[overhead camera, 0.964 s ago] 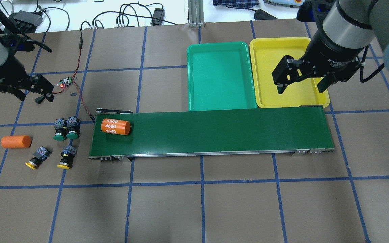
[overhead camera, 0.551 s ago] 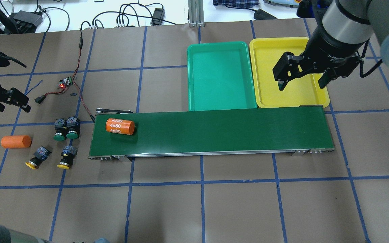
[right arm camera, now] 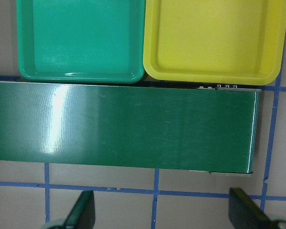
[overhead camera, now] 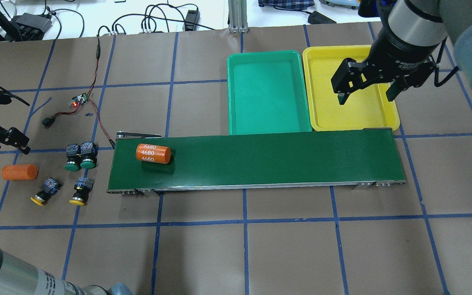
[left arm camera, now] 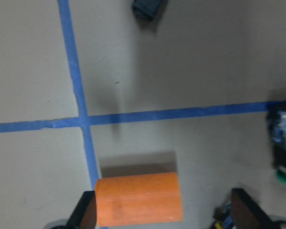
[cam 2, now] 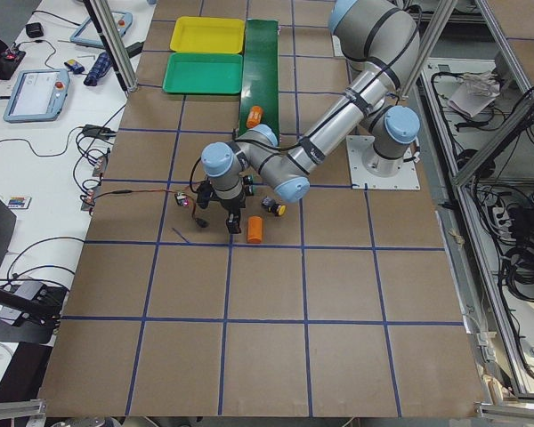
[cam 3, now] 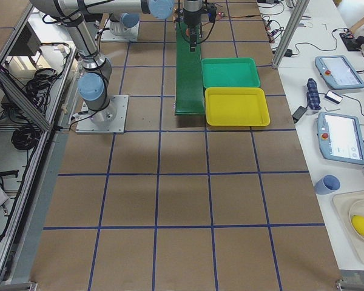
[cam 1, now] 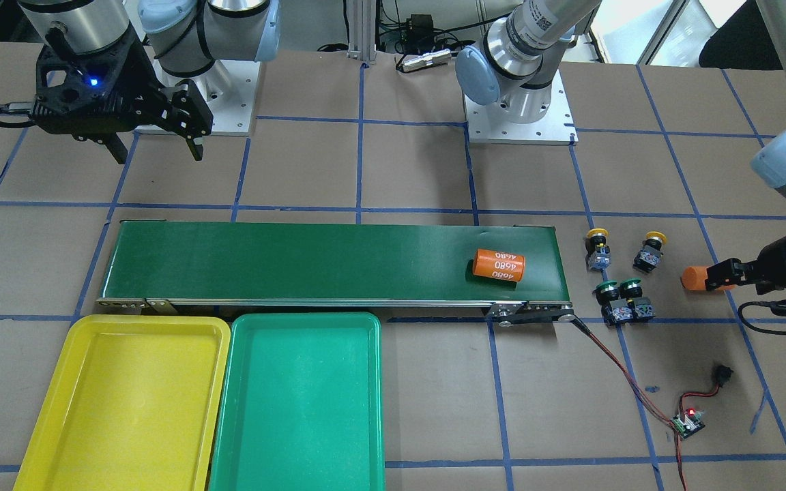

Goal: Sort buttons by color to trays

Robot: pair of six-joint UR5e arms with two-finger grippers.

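Two green buttons (overhead camera: 80,164) stand side by side left of the conveyor's end, right of it in the front view (cam 1: 618,286). Two yellow buttons (overhead camera: 58,200) lie nearer the front, farther back in the front view (cam 1: 625,237). The green tray (overhead camera: 266,92) and yellow tray (overhead camera: 322,82) lie empty behind the belt's right half. My left gripper (overhead camera: 4,143) is open and hangs over a plain orange cylinder (left arm camera: 138,205), which shows between its fingers (left arm camera: 86,212). My right gripper (overhead camera: 366,96) is open and empty, held high near the yellow tray.
A dark-green conveyor belt (overhead camera: 260,162) carries an orange cylinder marked 4680 (overhead camera: 153,153) near its left end. A small circuit board with a red light (overhead camera: 79,99) and its wires lie behind the buttons. Blue tape lines cross the brown table.
My left gripper has swung left and toward the front, to over the plain orange cylinder. The 4680 cylinder has moved right along the belt. My right gripper has shifted slightly back.
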